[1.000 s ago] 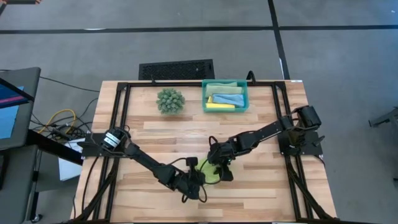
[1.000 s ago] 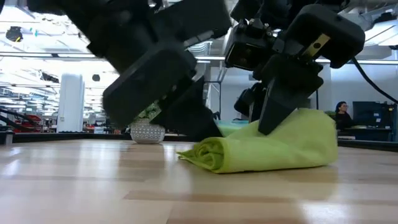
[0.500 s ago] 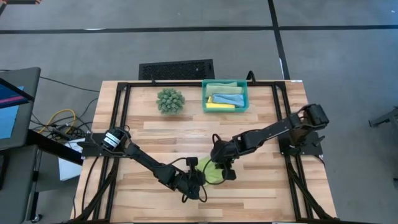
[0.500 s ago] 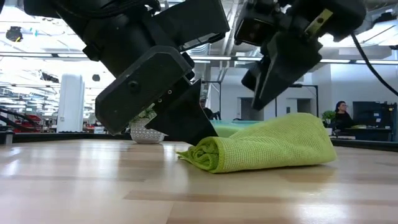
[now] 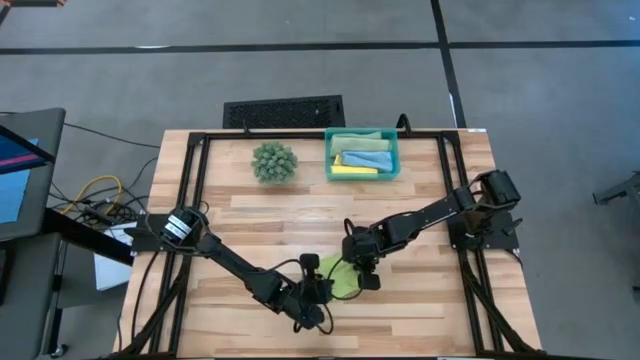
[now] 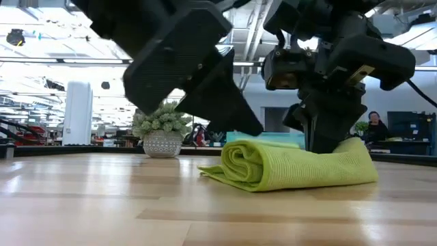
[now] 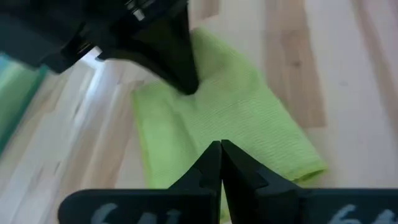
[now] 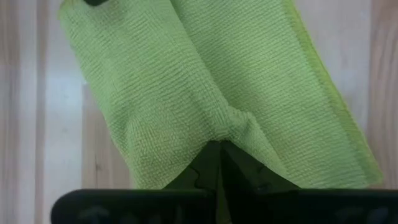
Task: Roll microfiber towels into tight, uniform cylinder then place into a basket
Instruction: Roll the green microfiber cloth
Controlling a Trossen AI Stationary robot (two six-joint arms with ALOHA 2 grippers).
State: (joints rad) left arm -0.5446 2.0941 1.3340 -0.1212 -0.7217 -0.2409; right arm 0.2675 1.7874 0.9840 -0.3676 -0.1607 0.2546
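Lime green cloth is pinched by the right tool [image 8: 219, 149], while the left tool [image 7: 221, 149], fingers together, is raised just above the lime green towel [image 5: 343, 278] mid-tabletop [image 5: 420, 300]. If lifted unevenly, the roll is likely loosened before the basket [image 5: 361, 172] is reached.

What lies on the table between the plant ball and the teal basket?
Nothing: the high view shows only bare wood between the plant ball and the basket.
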